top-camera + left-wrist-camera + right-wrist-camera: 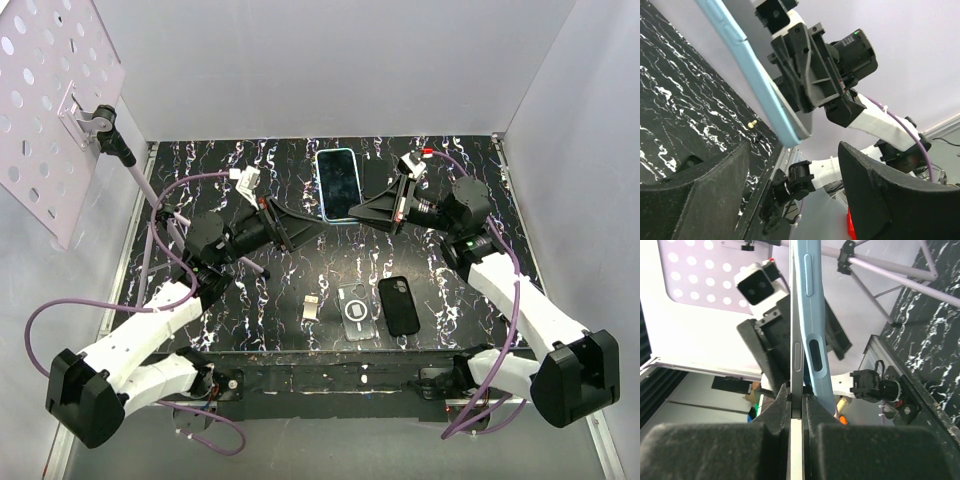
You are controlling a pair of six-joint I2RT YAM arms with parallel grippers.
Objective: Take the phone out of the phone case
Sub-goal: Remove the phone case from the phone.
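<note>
The phone [338,185] in its light blue case is held up off the table at the back centre. My right gripper [364,213] is shut on the phone's silver edge [796,365]. In the right wrist view the blue case [812,330] stands apart from the phone's edge at the end near the fingers. My left gripper [312,228] is open just left of the phone's lower corner. In the left wrist view the blue case edge [747,70] runs diagonally above my open left gripper [792,192], not touching the fingers.
On the table near the front lie a clear case with a ring [357,310], a black case [399,305] and a small silver piece [312,307]. A perforated panel [50,100] on a stand leans at the back left. White walls enclose the table.
</note>
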